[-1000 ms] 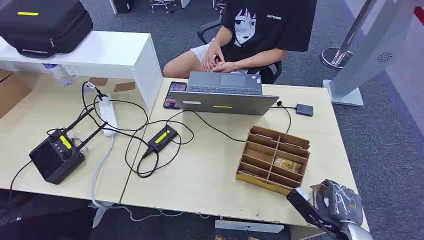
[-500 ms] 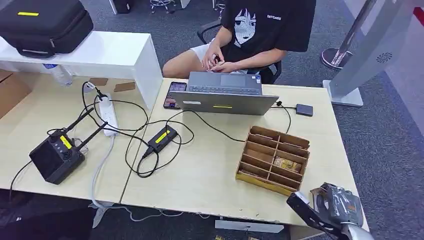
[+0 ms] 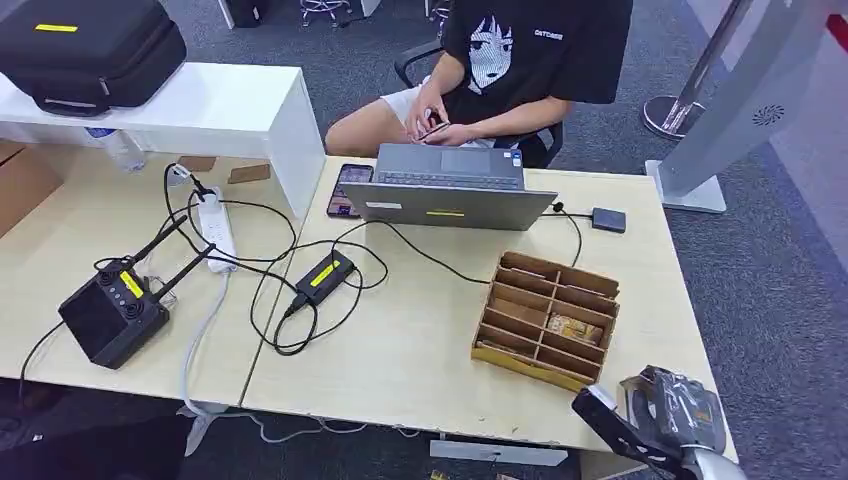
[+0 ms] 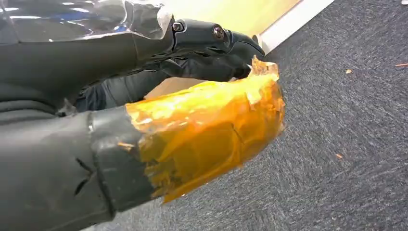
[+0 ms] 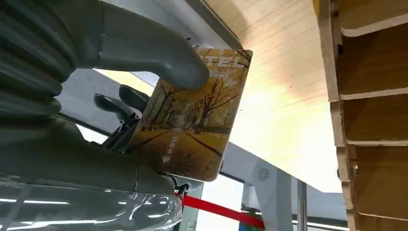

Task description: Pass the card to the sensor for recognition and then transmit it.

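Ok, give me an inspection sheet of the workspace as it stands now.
Surface: pale wood table.
Job's things: card held in the right hand, near the table edge; wooden tray with another card in one slot; small black box on a cable, maybe the sensor.
Clutter: laptop, phone, black device, power strip.
Hands: right hand pinches the card; left hand hangs over carpet, holding nothing.
Cables: black loops mid-table.
Surroundings: seated person.
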`<state>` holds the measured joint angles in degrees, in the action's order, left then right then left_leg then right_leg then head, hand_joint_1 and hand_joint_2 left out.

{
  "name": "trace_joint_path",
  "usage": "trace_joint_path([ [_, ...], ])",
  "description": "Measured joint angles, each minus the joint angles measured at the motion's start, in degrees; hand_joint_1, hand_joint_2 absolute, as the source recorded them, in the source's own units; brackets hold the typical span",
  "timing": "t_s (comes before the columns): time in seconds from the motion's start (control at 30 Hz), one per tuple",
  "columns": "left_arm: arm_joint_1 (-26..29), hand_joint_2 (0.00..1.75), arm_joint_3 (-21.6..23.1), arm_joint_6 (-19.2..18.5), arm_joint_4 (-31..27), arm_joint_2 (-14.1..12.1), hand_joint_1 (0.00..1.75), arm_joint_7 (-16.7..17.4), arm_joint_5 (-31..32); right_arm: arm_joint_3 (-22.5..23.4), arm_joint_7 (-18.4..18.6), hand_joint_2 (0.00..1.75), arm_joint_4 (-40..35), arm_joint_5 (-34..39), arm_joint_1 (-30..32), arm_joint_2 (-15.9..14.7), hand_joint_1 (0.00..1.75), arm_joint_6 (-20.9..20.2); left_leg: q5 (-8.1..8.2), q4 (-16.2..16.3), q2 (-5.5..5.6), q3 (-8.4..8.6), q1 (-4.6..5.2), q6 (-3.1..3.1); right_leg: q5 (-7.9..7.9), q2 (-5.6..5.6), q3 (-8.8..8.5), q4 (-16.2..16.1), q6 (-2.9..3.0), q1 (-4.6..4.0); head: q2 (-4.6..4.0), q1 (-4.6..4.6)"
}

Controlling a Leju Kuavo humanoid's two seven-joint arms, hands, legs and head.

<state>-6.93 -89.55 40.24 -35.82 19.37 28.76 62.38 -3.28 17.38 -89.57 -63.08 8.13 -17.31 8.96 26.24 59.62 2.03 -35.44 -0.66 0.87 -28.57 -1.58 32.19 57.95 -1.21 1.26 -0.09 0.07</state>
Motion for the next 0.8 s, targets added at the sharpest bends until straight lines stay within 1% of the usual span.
trace_joint_path([
  [0.07, 0.0, 0.0, 0.0, 0.0, 0.0, 0.0, 0.0, 0.0, -0.1, -0.1, 0.0, 1.75, 0.0, 0.0, 0.0, 0.0, 1.75, 0.9, 0.0, 0.0, 0.0, 0.0, 0.0, 0.0, 0.0, 0.0, 0.0, 0.0, 0.0, 0.0, 0.0, 0.0],
  [0.1, 0.0, 0.0, 0.0, 0.0, 0.0, 0.0, 0.0, 0.0, -0.2, -0.1, 0.1, 1.75, 0.0, -0.1, 0.1, 0.0, 1.75, 2.0, 0.0, 0.0, 0.0, -0.01, 0.01, 0.0, 0.0, 0.0, 0.0, 0.0, 0.0, 0.0, 0.0, 0.0],
  [0.13, 0.0, 0.0, 0.0, 0.0, 0.0, 0.0, 0.0, 0.0, -0.2, -0.2, -0.2, 1.75, -0.2, -0.4, 0.4, 0.0, 1.75, 4.1, 0.0, 0.0, 0.01, -0.02, 0.02, 0.0, 0.0, 0.01, 0.0, 0.0, 0.0, 0.01, 0.0, 0.0],
  [0.2, 0.0, 0.0, 0.0, 0.0, 0.0, 0.0, 0.0, 0.2, -0.4, -0.3, -1.6, 1.75, -1.6, -1.4, 0.8, 0.2, 1.75, 11.4, 0.0, 0.0, 0.0, -0.03, 0.02, 0.0, 0.0, 0.0, 0.01, 0.0, 0.0, 0.01, 0.0, 0.0],
  [0.23, 0.0, 0.0, 0.0, 0.0, 0.0, 0.0, 0.0, 0.2, -0.5, -0.3, -2.7, 1.75, -2.8, -2.2, 0.9, 0.8, 1.75, 16.3, 0.0, 0.0, -0.01, -0.02, 0.01, 0.0, 0.0, -0.01, 0.01, 0.0, 0.0, 0.0, 0.0, 0.02],
  [0.3, 0.0, 0.0, 0.0, 0.0, 0.0, 0.0, 0.0, 0.2, -0.5, -0.5, -6.0, 1.75, -5.5, -1.6, 0.9, 2.3, 1.75, 24.2, 0.0, 0.0, -0.01, -0.02, 0.0, 0.0, 0.0, -0.01, 0.03, 0.0, 0.01, 0.0, 0.0, 0.0],
  [0.33, 0.0, 0.0, 0.0, 0.0, 0.0, 0.0, 0.0, 0.2, -0.5, -1.1, -8.6, 1.75, -7.4, 0.0, 0.9, 3.4, 1.75, 28.1, 0.0, 0.0, -0.01, -0.01, -0.01, 0.0, 0.0, -0.01, 0.03, 0.0, 0.01, -0.01, 0.0, -0.02],
  [0.37, 0.0, 0.0, 0.0, 0.0, 0.0, 0.0, 0.0, 0.2, -0.5, -1.5, -9.8, 1.75, -8.5, 0.9, 0.9, 4.0, 1.75, 29.2, 0.0, 0.0, -0.01, -0.01, -0.01, 0.01, -0.02, -0.01, 0.02, 0.0, 0.03, -0.02, 0.0, -0.02],
  [0.4, 0.0, 0.0, 0.0, 0.0, 0.0, 0.0, 0.0, 0.0, -0.5, -2.5, -12.1, 1.75, -10.3, 3.2, 0.7, 4.8, 1.75, 30.1, 0.0, 0.0, 0.0, -0.04, -0.02, 0.01, -0.02, -0.01, 0.01, 0.0, 0.03, -0.03, 0.0, 0.0],
  [0.43, 0.0, 0.0, 0.0, 0.0, 0.0, 0.0, 0.0, -0.3, -0.3, -3.3, -13.9, 1.75, -11.3, 5.4, -0.2, 5.2, 1.75, 30.0, 0.0, -0.1, -0.02, -0.14, -0.02, 0.01, -0.02, -0.02, 0.0, 0.1, 0.04, -0.05, 0.0, 0.04],
  [0.47, 0.0, 0.0, 0.0, 0.0, 0.0, 0.0, 0.0, -0.9, 0.2, -4.6, -15.8, 1.75, -11.8, 7.8, -2.4, 5.7, 1.75, 29.3, -0.01, -0.1, -0.16, -0.13, -0.02, 0.03, 0.01, -0.14, 0.09, 0.1, 0.07, -0.05, 0.0, -0.02],
  [0.5, 0.0, 0.0, 0.0, 0.0, 0.0, 0.0, 0.0, -1.6, 0.9, -6.0, -16.6, 1.75, -11.6, 9.1, -5.9, 6.2, 1.75, 27.5, -0.04, -0.1, -0.41, -0.12, -0.02, 0.07, 0.15, -0.39, 0.19, 0.1, 0.21, -0.04, 0.0, 0.02],
  [0.53, -0.3, 0.0, 0.0, 0.0, 0.0, 0.0, 0.0, -2.2, 1.5, -7.1, -16.5, 1.75, -11.2, 9.4, -9.8, 6.7, 1.75, 26.0, -0.05, -0.1, -0.57, -0.06, -0.02, 0.08, 0.19, -0.54, 0.23, 0.1, 0.21, -0.04, 0.0, -0.07],
  [0.6, -0.7, 0.0, 0.0, 0.0, 0.0, 0.1, 0.0, -3.6, 3.1, -9.2, -15.0, 1.75, -7.7, 8.8, -19.0, 7.8, 1.75, 22.7, -0.15, -0.1, -0.74, 0.03, -0.02, 0.08, 0.32, -0.67, 0.24, 0.1, 0.14, -0.03, 0.0, -0.02],
  [0.67, -0.9, 0.0, 0.0, 0.0, 0.0, 0.1, 0.0, -4.7, 4.5, -10.5, -12.2, 1.75, -3.0, 6.2, -28.7, 8.6, 1.75, 20.3, -0.39, -0.1, -0.68, -0.05, -0.01, 0.05, 0.47, -0.67, 0.28, 0.1, 0.04, -0.02, 0.0, 0.0],
  [0.73, -1.0, 0.0, 0.0, 0.0, 0.0, 0.1, 0.0, -4.9, 6.1, -11.7, -9.9, 1.75, 1.8, 3.9, -37.5, 9.3, 1.75, 18.4, -0.58, 0.0, -0.54, -0.12, -0.02, 0.05, 0.59, -0.61, 0.31, 0.1, -0.01, -0.01, 0.0, 0.0],
  [0.77, -1.1, 0.0, 0.0, 0.0, 0.0, 0.1, 0.0, -5.0, 6.7, -12.3, -9.4, 1.75, 4.3, 3.5, -41.3, 9.7, 1.75, 17.1, -0.63, -0.1, -0.47, -0.19, -0.01, 0.01, 0.67, -0.58, 0.31, 0.1, -0.03, -0.01, 0.0, 0.02],
  [0.8, -1.1, 0.0, 0.0, 0.0, 0.1, 0.1, 0.0, -5.5, 7.3, -13.1, -9.0, 1.75, 7.3, 3.0, -45.6, 10.6, 1.75, 14.7, -0.68, 0.0, -0.45, -0.21, -0.01, 0.06, 0.69, -0.56, 0.35, 0.2, -0.04, -0.01, 0.0, 0.02],
])
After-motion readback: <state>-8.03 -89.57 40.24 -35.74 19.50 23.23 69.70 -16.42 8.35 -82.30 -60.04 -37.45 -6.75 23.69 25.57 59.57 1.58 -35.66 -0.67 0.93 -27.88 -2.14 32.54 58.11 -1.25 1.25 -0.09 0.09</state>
